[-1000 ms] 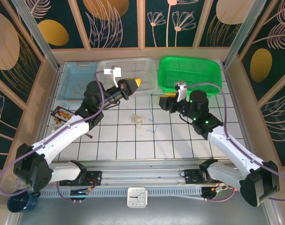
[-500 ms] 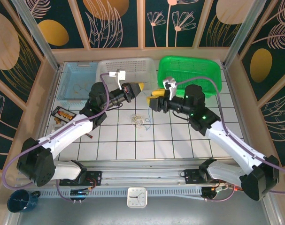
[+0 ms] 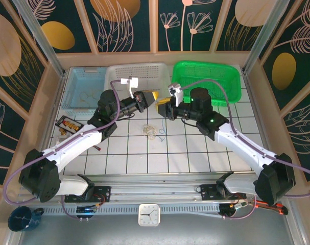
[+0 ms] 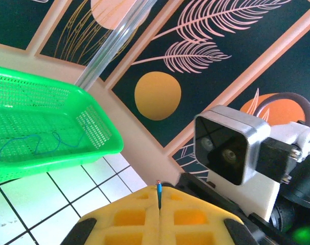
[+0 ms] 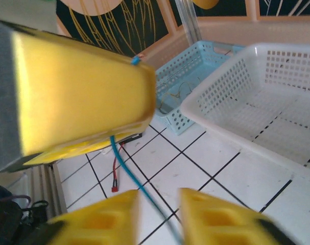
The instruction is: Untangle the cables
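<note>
Out on the white tiled table (image 3: 195,153), roughly midway between the two arms: a small loose tangle of cables (image 3: 150,131), thin pale strands in floppy loops, lying flat on the tiles. Just to its right, a skinny blue wire (image 3: 163,133) in a little squiggle.

Materials-wise: chunky yellow plastic fingers with moulded square pockets on both grippers, white hard-shell arm links, thick purple hoses (image 3: 109,109) looped along them. Along the far edge, three perforated plastic baskets side by side: blue basket (image 3: 73,92), white basket (image 3: 139,69), bright green basket (image 3: 231,76), with another thin blue strand (image 4: 37,143) curled inside the green one.

Pose: left arm (image 3: 73,143) stretched diagonally up from the near-left corner, right arm (image 3: 241,145) mirroring it from the near-right. Both wrists turned inward, nose to nose just in front of the white basket, a bit beyond the tangle.

Left gripper (image 4: 159,196): fingers pressed flat together, tip of the blue wire poking out of the seam, so clamped on that wire. Right gripper (image 5: 159,206) close up against the left one: fingers apart, a bit motion-blurred, with the blue wire dropping from the left gripper straight through the gap. Not squeezing it, going by the floor showing either side.

Tangle itself down on the tiles, apart from both sets of jaws. Can't tell whether the blue wire's lower end sits in the tangle.
</note>
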### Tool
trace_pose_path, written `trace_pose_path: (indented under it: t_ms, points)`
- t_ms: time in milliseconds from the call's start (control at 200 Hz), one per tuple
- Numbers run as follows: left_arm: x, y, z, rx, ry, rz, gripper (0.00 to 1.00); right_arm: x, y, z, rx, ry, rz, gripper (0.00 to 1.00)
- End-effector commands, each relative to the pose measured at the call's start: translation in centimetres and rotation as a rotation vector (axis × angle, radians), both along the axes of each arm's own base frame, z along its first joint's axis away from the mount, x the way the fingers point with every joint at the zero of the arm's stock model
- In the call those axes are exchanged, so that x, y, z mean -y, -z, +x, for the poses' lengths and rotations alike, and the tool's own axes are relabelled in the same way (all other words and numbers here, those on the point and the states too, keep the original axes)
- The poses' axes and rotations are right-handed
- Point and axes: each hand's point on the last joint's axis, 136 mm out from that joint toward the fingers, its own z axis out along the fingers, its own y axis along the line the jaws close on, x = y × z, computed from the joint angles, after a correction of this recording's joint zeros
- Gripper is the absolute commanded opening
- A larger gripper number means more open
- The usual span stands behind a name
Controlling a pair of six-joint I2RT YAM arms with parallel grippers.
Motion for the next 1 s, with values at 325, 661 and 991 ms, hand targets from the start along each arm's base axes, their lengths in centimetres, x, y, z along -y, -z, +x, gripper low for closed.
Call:
trace_pose_path:
  t_ms: [325,661,991]
  points:
    - [-0.4,-2.6,-0.3,0.069,-0.026,-0.058,0.65,1.8,-4.6,2.8,0.096,0.11,0.04,0.0]
    - [-4.2,-4.5,-0.3,0.117,-0.221,-0.024,0.99,9.6,-11.6,10.6,0.201,0.511,0.091,0.0]
    - [-5.1,-2.5,-0.7,0.065,-0.246,-0.031,0.99,18.7,-13.1,19.9,0.27,0.99,0.104,0.0]
